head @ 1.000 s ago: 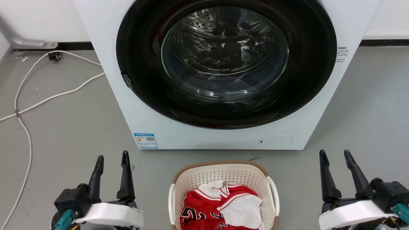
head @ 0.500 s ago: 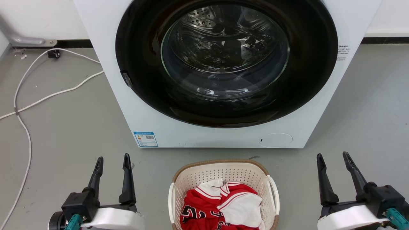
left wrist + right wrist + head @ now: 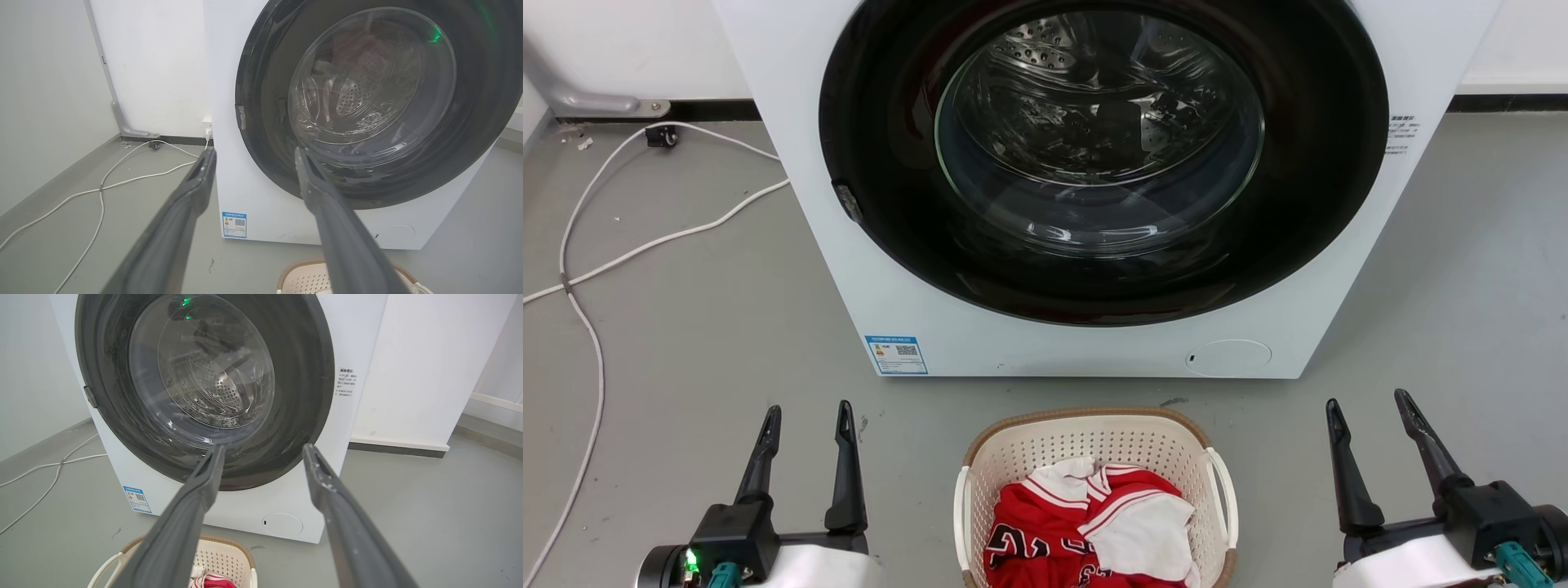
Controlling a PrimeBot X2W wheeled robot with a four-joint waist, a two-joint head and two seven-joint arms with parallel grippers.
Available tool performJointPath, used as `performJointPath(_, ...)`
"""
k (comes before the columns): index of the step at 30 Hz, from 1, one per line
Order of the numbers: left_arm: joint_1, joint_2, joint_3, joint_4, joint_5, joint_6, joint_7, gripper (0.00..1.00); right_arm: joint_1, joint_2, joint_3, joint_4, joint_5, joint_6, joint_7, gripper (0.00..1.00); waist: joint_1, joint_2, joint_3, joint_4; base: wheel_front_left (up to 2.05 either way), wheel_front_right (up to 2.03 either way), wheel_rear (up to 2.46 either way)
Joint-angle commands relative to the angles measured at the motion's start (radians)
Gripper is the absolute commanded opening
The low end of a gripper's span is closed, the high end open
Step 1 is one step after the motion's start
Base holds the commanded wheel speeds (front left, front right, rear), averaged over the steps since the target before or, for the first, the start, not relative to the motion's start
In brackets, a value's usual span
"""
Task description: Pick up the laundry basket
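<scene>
The laundry basket (image 3: 1094,445) sits on the gray floor (image 3: 686,343), just in front of the big white washer (image 3: 800,163). The washer stands by the far edge of the floor, where the floor meets the wall. Its round door (image 3: 1098,131) is dark with a glass middle. A red and white shirt (image 3: 1045,523) lies bunched up inside the basket.

The left tool (image 3: 808,408) is over the floor on the left side of the basket, well apart from it. Its two dark fingers are spread apart and hold nothing. The right tool (image 3: 1365,400) is on the right side of the basket, also well apart. Its fingers are spread wide too, and hold nothing.

A white cord (image 3: 670,239) curls across the floor toward the far left corner.
</scene>
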Motion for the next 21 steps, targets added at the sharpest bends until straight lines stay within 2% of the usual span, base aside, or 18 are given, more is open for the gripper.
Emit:
performJointPath(1, 0.011, 0.001, 0.002, -0.009, 0.020, 0.005, -0.008, 1.00, 0.015, -0.003, 0.000, -0.009, -0.021, 0.000, -0.010, 1.00, 0.0000, -0.0001, 0.001, 0.000, 0.00, 0.00, 0.00)
performJointPath(7, 0.020, 0.001, 0.005, -0.016, 0.062, 0.006, -0.018, 1.00, 0.017, -0.003, -0.003, -0.012, -0.053, 0.000, -0.020, 1.00, 0.0000, -0.0001, 0.002, 0.002, 0.00, 0.00, 0.00)
performJointPath(21, 0.030, 0.001, 0.010, -0.001, 0.048, 0.005, -0.017, 1.00, 0.029, -0.003, -0.012, 0.001, -0.028, 0.000, -0.018, 1.00, 0.0000, -0.0001, -0.007, 0.000, 0.00, 0.00, 0.00)
